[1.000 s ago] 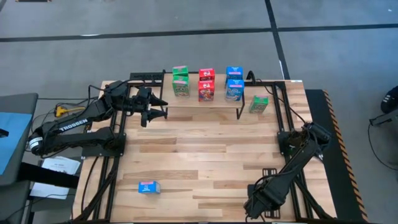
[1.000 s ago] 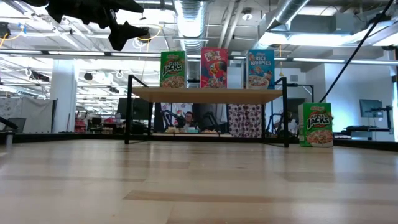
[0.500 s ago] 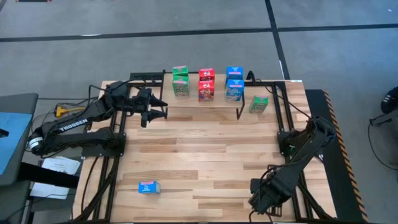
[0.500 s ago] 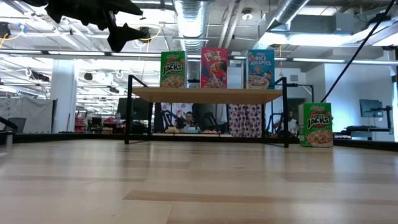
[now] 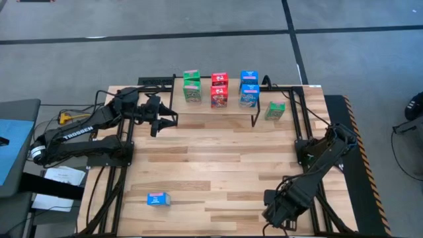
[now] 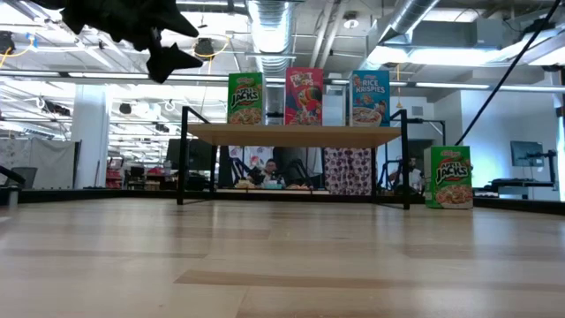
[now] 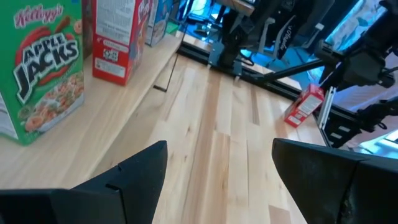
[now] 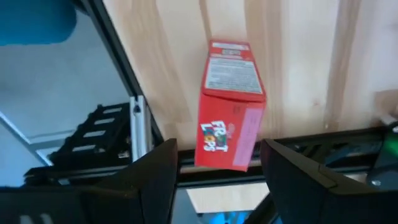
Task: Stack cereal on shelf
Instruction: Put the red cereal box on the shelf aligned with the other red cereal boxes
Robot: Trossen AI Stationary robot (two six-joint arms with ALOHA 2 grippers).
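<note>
— Red box [image 8: 233, 102] standing upright at the near right edge of the table [image 5: 218, 158], just under the right gripper [image 8: 217, 186]. Spread wide, holding nothing.
— Drop straight down, then. Pinch across the narrow sides. Squeeze softly.
— And the blue box [image 5: 158, 198], lying near left?
— Later. Same for the green box [image 5: 275, 110], standing just right of the shelf [image 6: 291, 134].
— Left gripper [image 5: 160, 121]?
— Spread too, empty, up high by the shelf's left end. Keep clear of the six boxes [image 5: 220, 89] up there.

two matte black jointed arms [image 5: 79, 135], white trossen lettering, black cables, blunt dark fingers [image 7: 134, 171]
</note>
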